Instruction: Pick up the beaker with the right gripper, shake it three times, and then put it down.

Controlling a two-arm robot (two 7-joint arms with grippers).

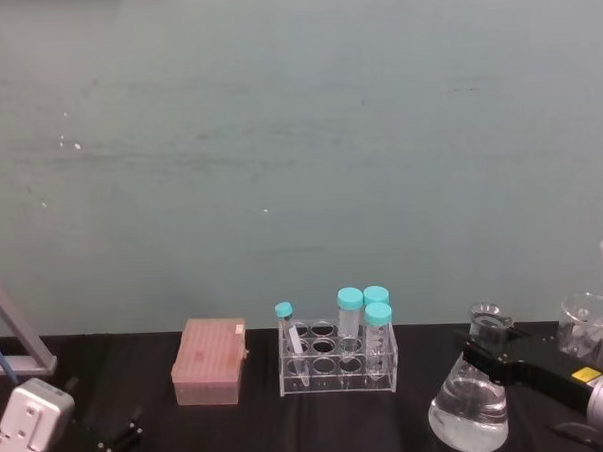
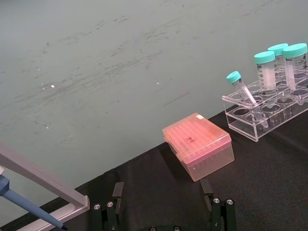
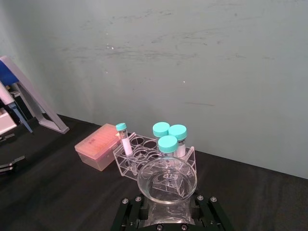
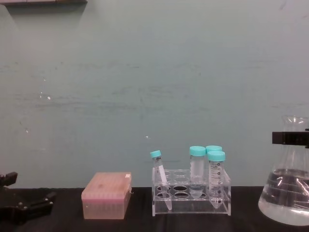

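The beaker [image 1: 468, 407] is a clear conical flask holding clear liquid, at the near right of the black table. My right gripper [image 1: 489, 355] is shut on its narrow neck, just under the flared rim. In the chest view a black finger [image 4: 289, 138] crosses the neck of the beaker [image 4: 288, 195]. In the right wrist view the beaker's rim [image 3: 167, 179] sits between the two fingers [image 3: 129, 211]. I cannot tell whether its base touches the table. My left gripper [image 2: 163, 211] is parked low at the near left [image 1: 111, 445], open and holding nothing.
A clear tube rack [image 1: 337, 360] with several teal-capped tubes stands mid-table, left of the beaker. A pink tip box [image 1: 209, 362] lies farther left. More glassware [image 1: 586, 326] stands at the far right. A pipette stand [image 1: 16, 339] is at the far left.
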